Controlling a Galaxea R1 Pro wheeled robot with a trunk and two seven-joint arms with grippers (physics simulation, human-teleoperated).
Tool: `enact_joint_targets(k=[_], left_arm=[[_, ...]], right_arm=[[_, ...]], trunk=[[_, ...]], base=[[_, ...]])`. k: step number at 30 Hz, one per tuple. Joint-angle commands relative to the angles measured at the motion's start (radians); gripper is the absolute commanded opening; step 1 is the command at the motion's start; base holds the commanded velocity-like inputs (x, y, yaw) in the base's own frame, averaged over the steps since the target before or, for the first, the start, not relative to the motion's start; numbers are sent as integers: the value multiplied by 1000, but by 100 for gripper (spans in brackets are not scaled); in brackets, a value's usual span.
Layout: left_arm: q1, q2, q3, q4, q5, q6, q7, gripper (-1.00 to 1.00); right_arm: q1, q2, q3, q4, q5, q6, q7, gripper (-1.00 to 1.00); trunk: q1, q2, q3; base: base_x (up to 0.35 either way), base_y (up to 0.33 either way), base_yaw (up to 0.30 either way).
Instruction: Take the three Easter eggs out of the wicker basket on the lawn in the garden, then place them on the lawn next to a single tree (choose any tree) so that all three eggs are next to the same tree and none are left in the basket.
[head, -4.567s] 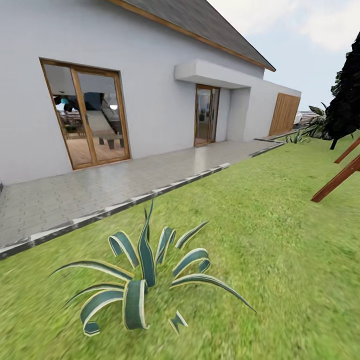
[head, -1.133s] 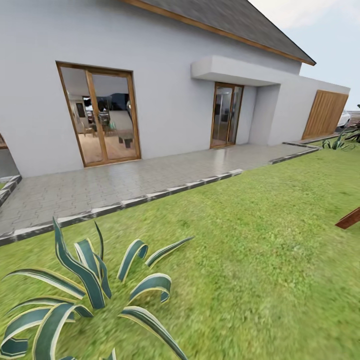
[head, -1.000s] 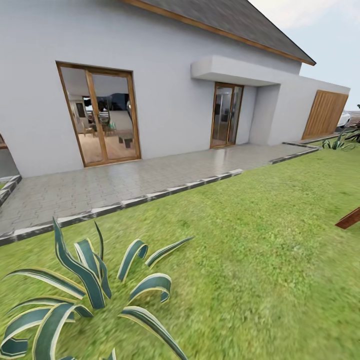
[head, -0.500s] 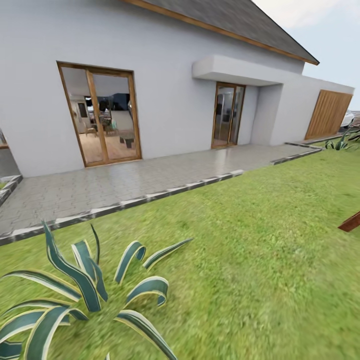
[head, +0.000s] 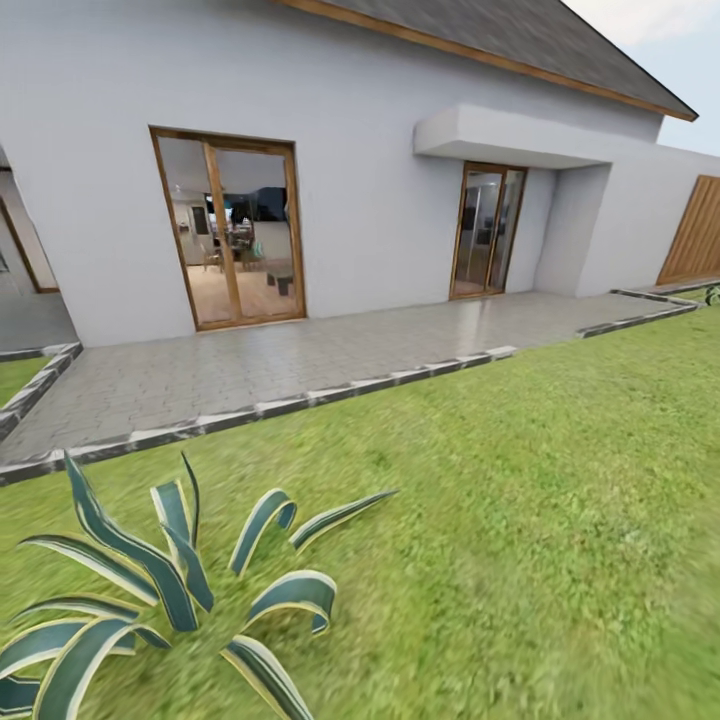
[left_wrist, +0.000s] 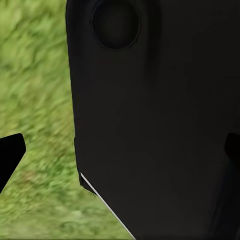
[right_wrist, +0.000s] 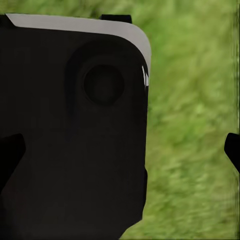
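The Easter eggs, the wicker basket and the tree are out of view. The lawn (head: 520, 480) spreads over the lower right half of the head view. In the left wrist view my left gripper (left_wrist: 120, 152) is open, its dark fingertips (left_wrist: 10, 155) far apart, with a black part of the robot and grass (left_wrist: 35, 100) behind them. My right gripper (right_wrist: 120, 150) is open too, over grass (right_wrist: 195, 125), with nothing between its fingers.
A spiky striped agave plant (head: 170, 590) stands at the lower left. A grey paved patio (head: 250, 370) with a stone curb (head: 300, 400) separates the lawn from a white house (head: 370, 200) with glass doors (head: 230, 240). A wooden gate (head: 695, 230) is at the far right.
The whole head view has shifted: the camera turned left, so house, doors and patio slid right. The brown beam at the right edge has left the picture.
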Motion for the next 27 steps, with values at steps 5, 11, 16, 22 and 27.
enact_joint_targets(k=[5, 11, 16, 22, 27], left_arm=[[1, 0, 0, -2, 0, 0, 0, 100], [1, 0, 1, -2, 0, 0, 0, 100], [1, 0, 1, -2, 0, 0, 0, 100], [1, 0, 1, -2, -1, 0, 0, 100], [1, 0, -6, -2, -5, -1, 0, 100]], right_arm=[[-1, 0, 0, 1, 1, 0, -1, 100], [-1, 0, 0, 1, 1, 0, -1, 100], [-1, 0, 0, 1, 1, -1, -1, 100], [-1, 0, 0, 1, 1, -2, -1, 100], [-1, 0, 0, 1, 1, -1, -1, 100]], trunk=[[0, 0, -1], [0, 0, -1], [0, 0, -1], [0, 0, -1], [0, 0, -1]], base=[[227, -251, 8], [224, -255, 1], [210, -266, 4], [199, -268, 177], [52, -83, 55]])
